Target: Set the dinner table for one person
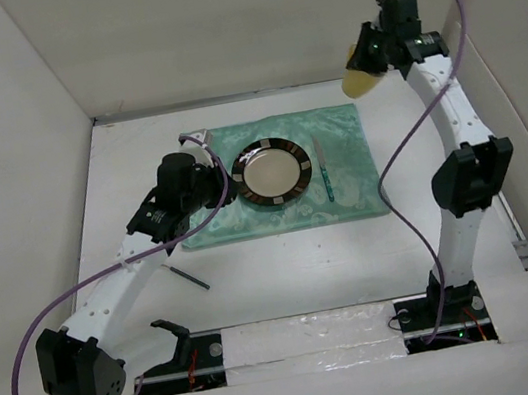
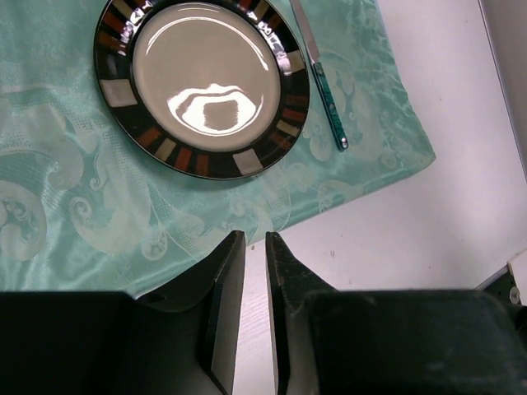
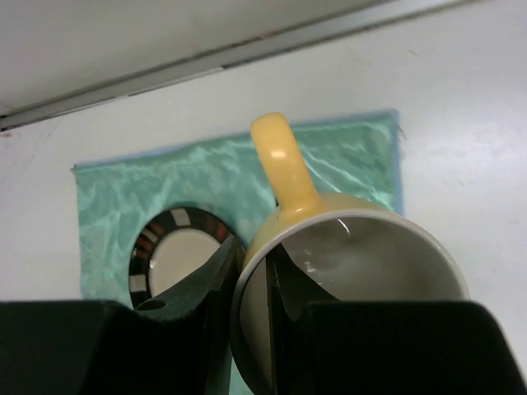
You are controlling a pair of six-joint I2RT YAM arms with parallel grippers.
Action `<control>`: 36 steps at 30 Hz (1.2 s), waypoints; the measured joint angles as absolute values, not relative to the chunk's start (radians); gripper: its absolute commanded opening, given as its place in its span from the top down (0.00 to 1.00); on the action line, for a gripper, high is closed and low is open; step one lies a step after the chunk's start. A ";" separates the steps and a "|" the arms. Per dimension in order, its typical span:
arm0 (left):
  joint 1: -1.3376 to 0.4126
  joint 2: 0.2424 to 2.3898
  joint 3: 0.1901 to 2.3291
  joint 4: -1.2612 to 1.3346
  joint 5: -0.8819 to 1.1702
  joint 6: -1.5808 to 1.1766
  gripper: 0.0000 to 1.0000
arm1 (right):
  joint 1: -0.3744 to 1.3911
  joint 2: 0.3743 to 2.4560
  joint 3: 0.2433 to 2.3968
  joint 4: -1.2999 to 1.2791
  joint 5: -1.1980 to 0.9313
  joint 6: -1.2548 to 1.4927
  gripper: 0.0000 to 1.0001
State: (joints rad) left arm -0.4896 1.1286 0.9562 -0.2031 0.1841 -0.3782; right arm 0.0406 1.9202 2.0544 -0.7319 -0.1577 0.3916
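Note:
On the white dinner table (image 1: 297, 273) lies a mint-green placemat (image 1: 345, 133) with a dark-rimmed plate (image 1: 273, 173) and a teal-handled knife (image 1: 324, 172) to its right. My left gripper (image 1: 225, 179) hovers at the plate's left edge; in the left wrist view its jaws (image 2: 255, 240) are nearly together with nothing between them, over the mat's near edge below the plate (image 2: 202, 86). My right gripper (image 1: 369, 56) is raised at the back right, shut on the wall of a yellow mug (image 3: 362, 247), one finger inside and one outside. The mug (image 1: 361, 83) hangs tilted above the mat's far right corner.
A thin dark utensil (image 1: 188, 276) lies on the table in front of the mat's left end. White walls enclose the table on the left, back and right. The arm bases stand at the near edge.

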 measured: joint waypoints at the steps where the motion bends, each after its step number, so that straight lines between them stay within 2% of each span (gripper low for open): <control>1: -0.490 1.128 0.958 -0.208 0.184 -0.378 0.86 | 0.074 1.962 2.132 -0.748 -0.130 0.388 1.00; 5: -0.490 1.128 0.967 -0.233 0.184 -0.379 0.85 | 0.178 2.129 2.365 -0.812 -0.020 0.367 1.00; 9: -0.490 1.121 0.981 -0.267 0.165 -0.388 0.85 | 0.226 2.275 2.471 -0.886 0.071 0.343 1.00; 15: -0.490 1.100 1.009 -0.348 0.043 -0.451 0.77 | 0.273 2.411 2.473 -0.946 0.213 0.275 1.00; 19: -0.490 1.082 1.014 -0.387 -0.034 -0.497 0.65 | 0.290 2.439 2.470 -0.952 0.260 0.246 1.00; 22: -0.490 1.065 1.014 -0.411 -0.069 -0.531 0.60 | 0.296 2.439 2.469 -0.942 0.278 0.235 1.00; 34: -0.487 0.999 1.001 -0.602 -0.276 -0.749 0.49 | 0.281 2.444 2.333 -0.796 0.315 0.240 1.00; 36: -0.470 0.987 0.978 -0.635 -0.284 -0.784 0.49 | 0.276 2.444 2.306 -0.763 0.315 0.247 0.87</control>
